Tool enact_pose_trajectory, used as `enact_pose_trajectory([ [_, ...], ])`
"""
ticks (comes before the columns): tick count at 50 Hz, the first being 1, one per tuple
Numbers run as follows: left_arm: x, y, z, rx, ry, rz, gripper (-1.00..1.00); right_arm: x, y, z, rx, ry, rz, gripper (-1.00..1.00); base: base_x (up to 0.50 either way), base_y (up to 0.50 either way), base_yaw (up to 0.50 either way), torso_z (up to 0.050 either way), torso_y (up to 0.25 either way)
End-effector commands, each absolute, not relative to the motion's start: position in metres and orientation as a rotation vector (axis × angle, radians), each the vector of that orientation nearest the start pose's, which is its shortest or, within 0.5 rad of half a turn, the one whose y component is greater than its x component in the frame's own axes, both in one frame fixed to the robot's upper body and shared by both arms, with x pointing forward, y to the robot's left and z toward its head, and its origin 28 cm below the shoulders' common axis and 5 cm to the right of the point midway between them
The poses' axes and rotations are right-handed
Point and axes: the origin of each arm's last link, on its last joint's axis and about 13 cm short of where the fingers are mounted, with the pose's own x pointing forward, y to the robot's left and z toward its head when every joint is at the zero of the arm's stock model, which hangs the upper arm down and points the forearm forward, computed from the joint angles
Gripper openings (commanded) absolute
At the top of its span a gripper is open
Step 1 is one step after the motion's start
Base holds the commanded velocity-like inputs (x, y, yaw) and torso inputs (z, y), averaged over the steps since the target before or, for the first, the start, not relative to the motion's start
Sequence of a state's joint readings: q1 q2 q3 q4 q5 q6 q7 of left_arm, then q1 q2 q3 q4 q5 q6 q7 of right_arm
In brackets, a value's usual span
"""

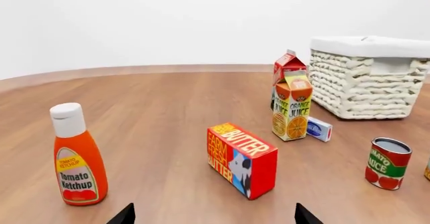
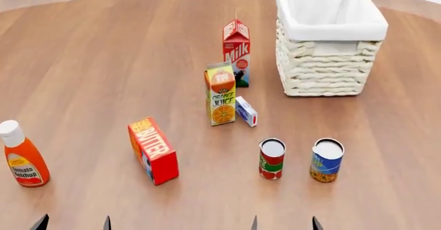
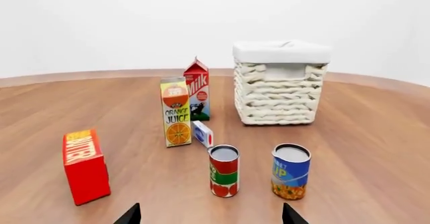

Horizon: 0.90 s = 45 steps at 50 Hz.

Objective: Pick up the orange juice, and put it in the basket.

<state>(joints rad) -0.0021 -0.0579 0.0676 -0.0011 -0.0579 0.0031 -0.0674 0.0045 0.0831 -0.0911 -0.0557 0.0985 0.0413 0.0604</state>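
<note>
At the very bottom edge of the head view, only the dark fingertips of the left gripper (image 2: 73,223) and the right gripper (image 2: 285,223) are seen; in each pair the tips are set well apart with nothing between them, so both are recorded as spread wide and empty. The orange juice (image 2: 222,93) is found upright on the wooden table (image 2: 103,59), near the middle of the view and well clear of both grippers. A small blue and white box (image 2: 246,111) lies just beside its base on the right; whether the two touch cannot be told. The milk carton (image 2: 236,52) stands upright close behind the juice, slightly to the right. The basket (image 2: 329,62) is placed further right and back, near the milk carton but apart from it, its white liner folded over the rim; nothing is seen in the part of the interior that is visible. Nearer the robot, a red and green can (image 2: 271,159) and a blue can (image 2: 326,160) stand side by side, apart from each other. A red butter box (image 2: 153,151) is set to the left of the cans, and a ketchup bottle (image 2: 21,156) stands upright at the far left.
</note>
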Motion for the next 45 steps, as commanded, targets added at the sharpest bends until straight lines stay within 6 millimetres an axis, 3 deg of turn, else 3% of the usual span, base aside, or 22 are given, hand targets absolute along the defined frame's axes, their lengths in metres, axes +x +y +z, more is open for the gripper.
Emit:
enact_pose_trajectory([
  [1, 0.2105, 0.2054, 0.013, 0.0, 0.0, 0.0, 1.0, 0.2109, -0.0965, 0.0202, 0.018, -0.004, 0.042, 1.0, 0.18, 0.0, 0.0, 0.0, 0.0],
  [45, 0.2105, 0.2054, 0.013, 0.0, 0.0, 0.0, 1.0, 0.2111, -0.0979, 0.0194, 0.013, -0.001, 0.042, 1.0, 0.2, 0.0, 0.0, 0.0, 0.0],
])
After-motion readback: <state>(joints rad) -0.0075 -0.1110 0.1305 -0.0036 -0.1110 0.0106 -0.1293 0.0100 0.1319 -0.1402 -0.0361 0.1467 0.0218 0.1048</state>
